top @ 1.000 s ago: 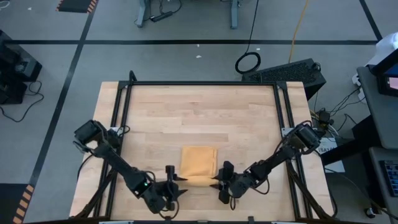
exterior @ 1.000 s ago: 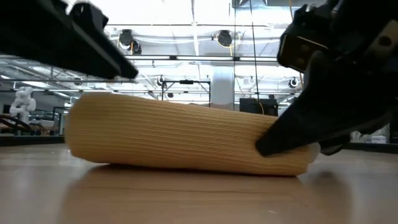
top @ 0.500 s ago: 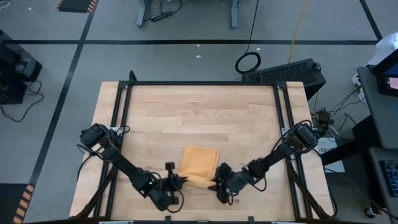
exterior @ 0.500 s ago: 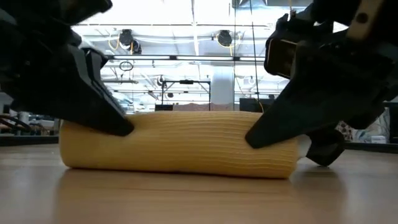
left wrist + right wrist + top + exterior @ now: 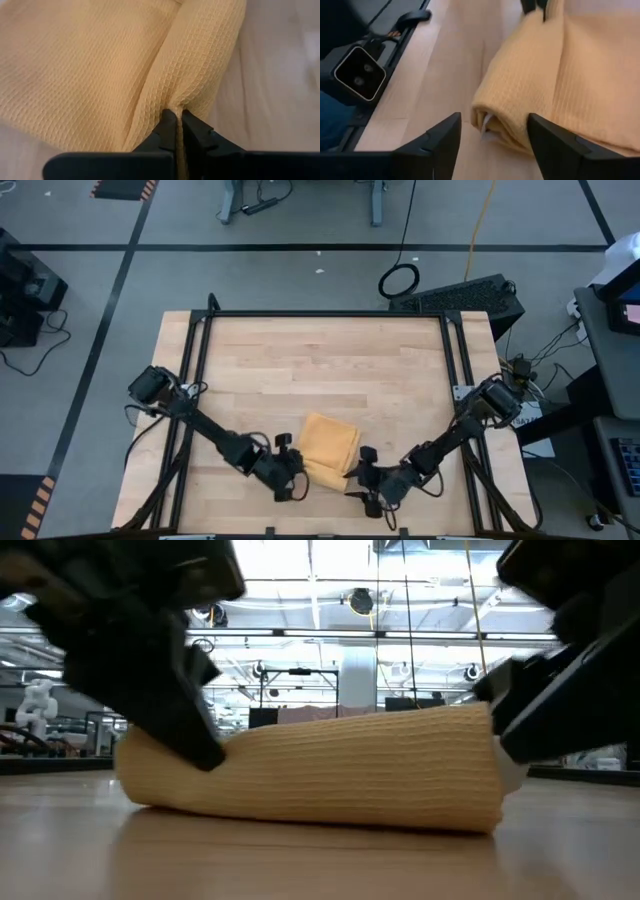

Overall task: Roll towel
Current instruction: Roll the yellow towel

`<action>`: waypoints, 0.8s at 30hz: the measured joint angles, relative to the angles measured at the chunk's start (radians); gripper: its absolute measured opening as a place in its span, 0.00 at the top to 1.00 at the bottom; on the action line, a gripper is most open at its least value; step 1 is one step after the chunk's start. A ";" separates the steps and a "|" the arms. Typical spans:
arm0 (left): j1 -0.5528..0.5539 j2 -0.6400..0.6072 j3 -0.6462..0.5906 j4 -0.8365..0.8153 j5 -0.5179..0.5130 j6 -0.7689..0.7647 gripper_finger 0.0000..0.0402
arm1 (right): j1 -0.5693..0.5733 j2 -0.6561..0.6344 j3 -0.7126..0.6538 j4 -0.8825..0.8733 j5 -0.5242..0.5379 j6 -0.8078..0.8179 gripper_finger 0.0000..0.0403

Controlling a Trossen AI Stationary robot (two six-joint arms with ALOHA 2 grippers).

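Lying near the bench's (image 5: 300, 360) front edge, the towel (image 5: 330, 446) is pinched by the left gripper (image 5: 297, 477); right gripper (image 5: 356, 476) fingers stand open beside it.

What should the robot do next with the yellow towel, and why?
Probably close the right gripper on the roll's end again. The left gripper is pinched shut on the towel, but the right one is open, with the end lying loose between its fingers.
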 joint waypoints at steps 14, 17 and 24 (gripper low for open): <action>0.246 0.000 0.000 0.080 0.393 0.002 0.97 | 0.174 -0.003 0.003 0.016 0.413 -0.305 0.46; 0.283 0.000 0.000 0.088 0.446 -0.010 0.97 | 0.158 -0.003 0.005 0.020 0.424 -0.366 0.46; 0.339 0.000 0.000 0.090 0.498 -0.029 0.97 | 0.088 -0.004 0.005 -0.066 0.483 -0.310 0.46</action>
